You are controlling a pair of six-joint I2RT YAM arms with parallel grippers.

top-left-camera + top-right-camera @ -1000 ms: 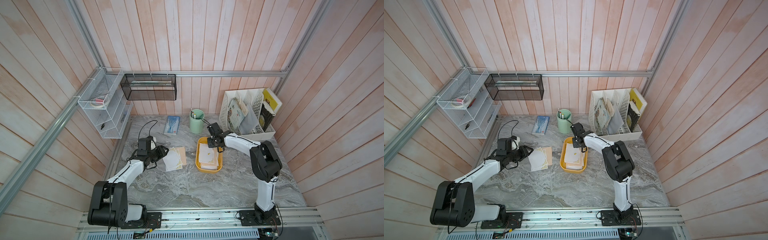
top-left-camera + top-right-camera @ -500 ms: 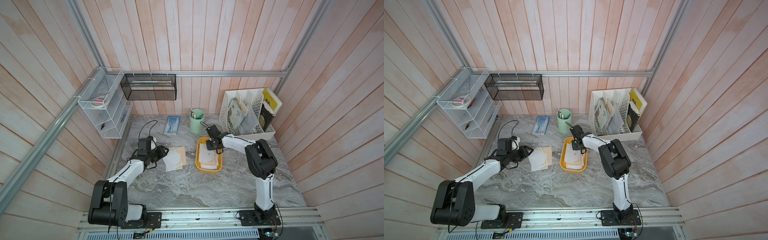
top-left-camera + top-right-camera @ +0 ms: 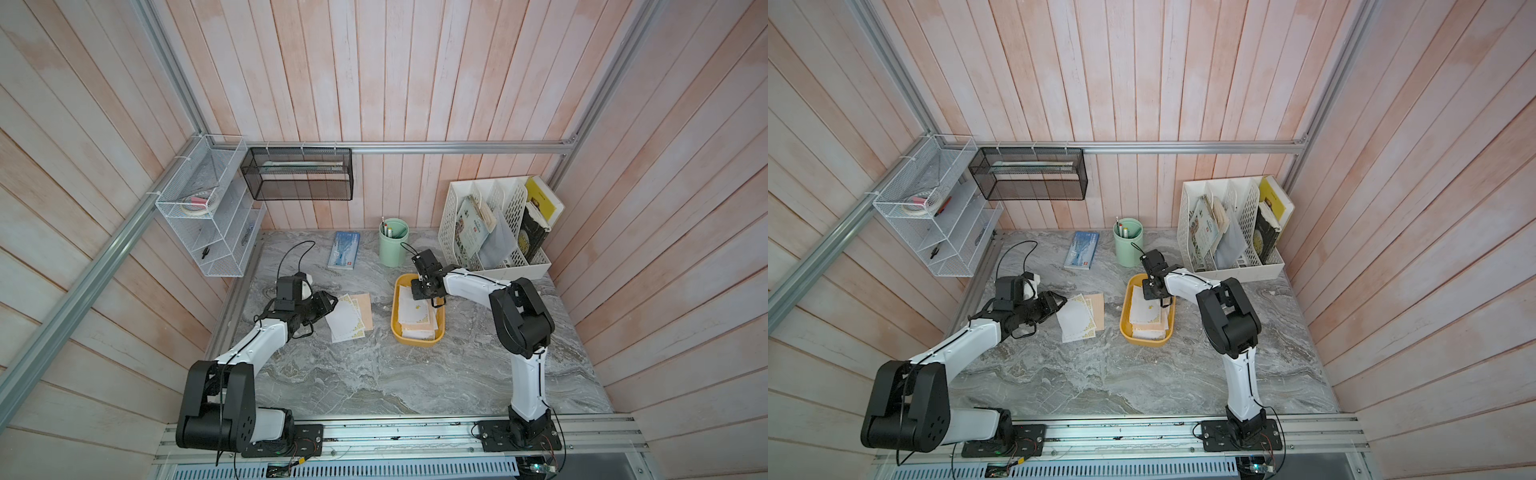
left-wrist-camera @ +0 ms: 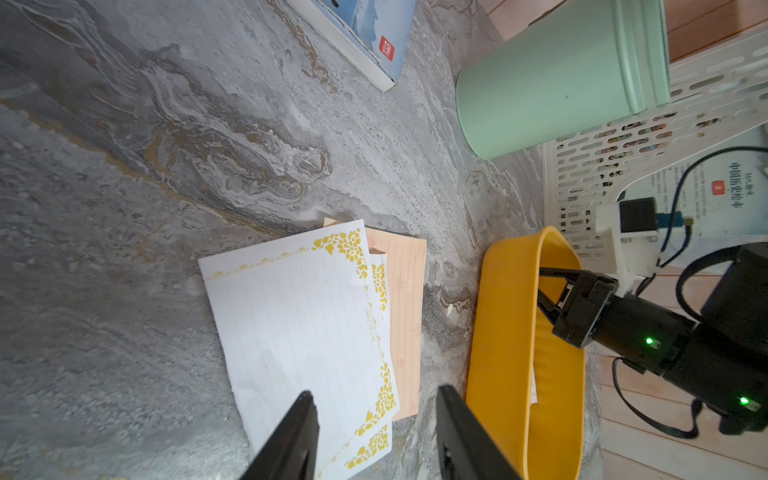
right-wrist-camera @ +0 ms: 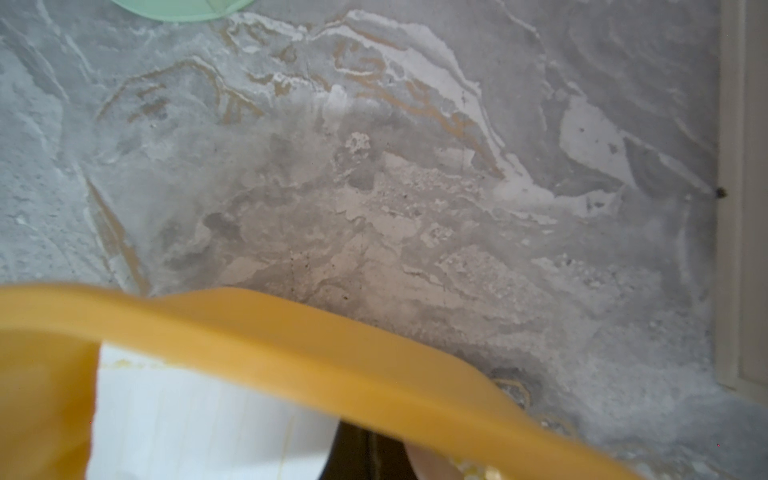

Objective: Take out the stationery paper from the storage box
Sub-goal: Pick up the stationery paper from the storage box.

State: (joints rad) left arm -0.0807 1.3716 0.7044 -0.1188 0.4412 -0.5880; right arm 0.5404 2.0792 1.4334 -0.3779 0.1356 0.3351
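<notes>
The mustard-yellow storage box (image 3: 417, 341) (image 3: 1144, 342) sits mid-table with a stack of stationery paper (image 3: 417, 316) (image 3: 1146, 318) in it. My right gripper (image 3: 419, 293) (image 3: 1150, 293) reaches down into the box's far end and is shut. In the right wrist view its dark jaws (image 5: 365, 453) meet just under the box rim (image 5: 291, 332), beside a white sheet (image 5: 187, 415). Whether a sheet is pinched does not show. Left of the box, white gold-bordered sheets (image 3: 347, 318) (image 4: 299, 316) and a peach one (image 4: 409, 291) lie on the table. My left gripper (image 3: 328, 301) (image 4: 374, 399) hovers open over their edge, holding nothing.
A green pen cup (image 3: 393, 243) and a blue booklet (image 3: 344, 250) stand behind the box. The white file organizer (image 3: 494, 232) fills the back right corner. A black mesh basket (image 3: 297, 174) and a white wire shelf (image 3: 208, 216) hang on the walls.
My right gripper has stayed over the box's far end, dipped in and closed. The left arm has not moved.
</notes>
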